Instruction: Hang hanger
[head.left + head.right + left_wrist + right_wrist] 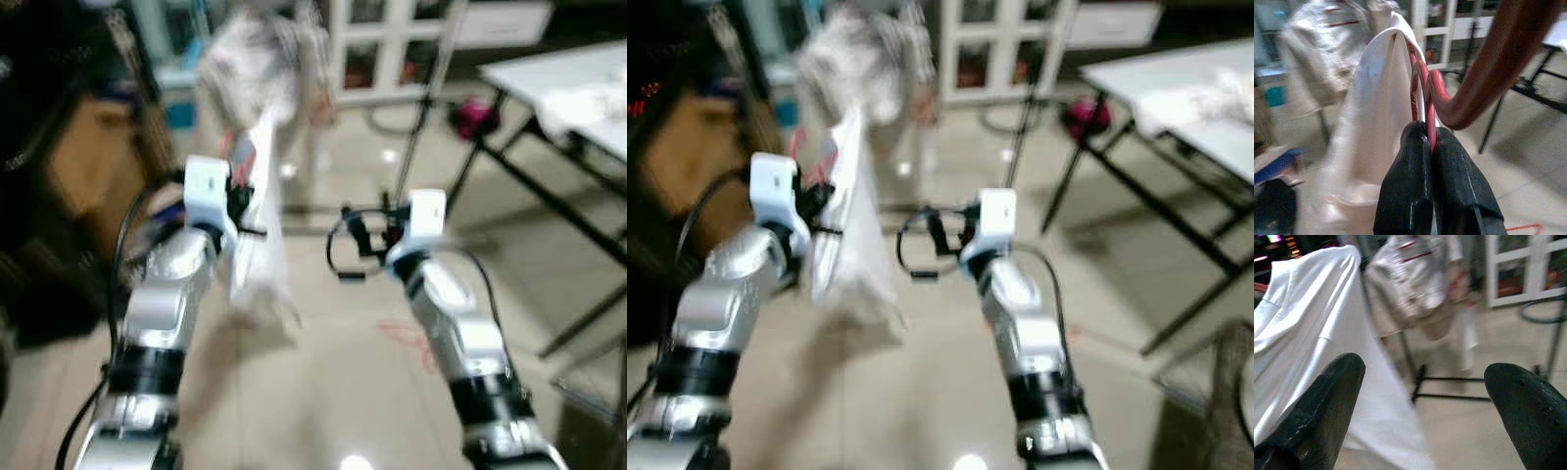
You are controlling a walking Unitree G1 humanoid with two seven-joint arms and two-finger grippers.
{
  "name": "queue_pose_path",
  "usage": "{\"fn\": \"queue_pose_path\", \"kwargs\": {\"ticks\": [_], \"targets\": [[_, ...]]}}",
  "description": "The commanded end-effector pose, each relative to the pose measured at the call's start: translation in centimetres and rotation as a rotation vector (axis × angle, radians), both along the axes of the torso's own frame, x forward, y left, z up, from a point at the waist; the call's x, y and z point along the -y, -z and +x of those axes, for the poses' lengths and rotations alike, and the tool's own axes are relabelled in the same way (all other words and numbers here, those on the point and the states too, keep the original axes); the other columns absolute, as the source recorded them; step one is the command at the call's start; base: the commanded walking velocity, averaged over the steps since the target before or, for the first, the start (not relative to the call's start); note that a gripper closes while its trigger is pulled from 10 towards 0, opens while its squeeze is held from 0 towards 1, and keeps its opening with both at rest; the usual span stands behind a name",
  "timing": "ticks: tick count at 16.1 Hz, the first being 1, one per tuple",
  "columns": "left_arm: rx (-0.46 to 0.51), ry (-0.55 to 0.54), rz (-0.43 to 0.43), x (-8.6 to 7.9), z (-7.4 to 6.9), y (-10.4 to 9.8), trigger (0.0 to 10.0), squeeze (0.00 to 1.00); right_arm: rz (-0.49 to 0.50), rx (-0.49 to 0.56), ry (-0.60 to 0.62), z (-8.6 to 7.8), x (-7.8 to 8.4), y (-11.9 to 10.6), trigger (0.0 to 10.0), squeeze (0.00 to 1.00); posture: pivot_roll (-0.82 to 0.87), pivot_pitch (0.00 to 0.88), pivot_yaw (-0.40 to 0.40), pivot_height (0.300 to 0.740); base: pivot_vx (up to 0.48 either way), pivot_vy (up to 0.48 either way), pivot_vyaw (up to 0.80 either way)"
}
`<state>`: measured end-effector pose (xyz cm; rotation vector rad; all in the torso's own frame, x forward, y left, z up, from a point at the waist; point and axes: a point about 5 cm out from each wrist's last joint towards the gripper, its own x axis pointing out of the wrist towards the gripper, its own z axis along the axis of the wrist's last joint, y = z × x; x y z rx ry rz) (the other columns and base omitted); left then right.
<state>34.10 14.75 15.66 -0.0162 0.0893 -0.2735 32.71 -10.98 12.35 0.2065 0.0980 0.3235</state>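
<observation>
where left claw [1431,147] pinches, hanger [1422,93] rises.

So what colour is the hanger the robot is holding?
Red. The hanger shows best in the left wrist view, pinched by the left gripper, with a white garment on it.

Background stuff, all kinda blurry:
- white table [549,73] far right, black crossed legs, crumpled white cloth [578,103] on top
- pink thing [474,117] on floor near table legs, can't tell what
- white cabinet [377,44] with glass panel doors along back wall
- light patterned garment [257,69] hanging on black rack [1449,379] ahead, in front of cabinet
- glossy beige tile floor [323,392], faint red marks [407,343] on it
- dark clutter far left, brownish shape in it
</observation>
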Motion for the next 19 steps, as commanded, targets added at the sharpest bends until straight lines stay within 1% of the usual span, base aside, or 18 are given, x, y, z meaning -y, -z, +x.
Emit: {"fn": "queue_pose_path", "kwargs": {"ticks": [1, 3, 4, 5, 6, 7, 11, 14, 19], "targets": [[0.050, 0.059, -0.014, 1.4, 0.2, -1.2, 10.0, 0.00, -0.015, -0.011, 0.028, 0.0, 1.0, 0.4, 10.0, 0.00, 0.06, 0.000, 0.020, 0.740, 0.446, 0.000, 0.00], [0.048, 0.062, -0.020, 1.4, 0.3, -1.3, 10.0, 0.00, -0.014, -0.014, 0.024, -0.1, 1.0, 0.5, 10.0, 0.00, 0.06, 0.000, 0.020, 0.740, 0.446, 0.000, 0.00], [0.031, 0.044, -0.037, 0.9, 0.5, -1.2, 10.0, 0.00, -0.018, -0.016, 0.014, -0.2, 0.9, 0.6, 10.0, 0.00, 0.06, 0.000, 0.020, 0.740, 0.446, 0.000, 0.00], [0.039, 0.035, 0.002, 0.7, 0.6, -1.2, 10.0, 0.00, -0.020, -0.012, 0.012, -0.1, 0.9, 0.6, 10.0, 0.00, 0.05, 0.000, 0.018, 0.740, 0.446, 0.000, 0.00], [0.049, 0.034, 0.002, 0.7, 0.7, -1.4, 10.0, 0.00, -0.056, -0.020, 0.013, -0.1, 0.9, 0.8, 10.0, 0.00, 0.05, 0.000, 0.018, 0.740, 0.442, 0.000, 0.00], [0.054, 0.027, -0.013, 0.6, 0.7, -1.5, 10.0, 0.00, -0.062, -0.030, 0.010, -0.1, 0.9, 1.0, 10.0, 0.00, 0.05, 0.000, 0.019, 0.740, 0.446, 0.000, 0.00], [0.032, 0.027, -0.005, 0.6, 0.6, -0.9, 10.0, 0.00, -0.072, -0.025, 0.016, 0.1, 0.6, 1.0, 10.0, 0.00, 0.06, 0.000, 0.017, 0.740, 0.447, 0.000, 0.00], [-0.017, 0.005, -0.024, 0.1, 0.8, 0.4, 10.0, 0.00, -0.085, -0.027, 0.014, 0.1, 0.4, 1.2, 10.0, 0.00, 0.06, 0.000, 0.017, 0.740, 0.456, 0.000, 0.00], [-0.025, 0.037, -0.015, 1.3, 0.9, 0.8, 10.0, 0.00, -0.086, -0.033, 0.016, 0.2, 0.7, 1.3, 10.0, 0.00, 0.05, 0.000, 0.009, 0.740, 0.461, 0.000, 0.00]]}}
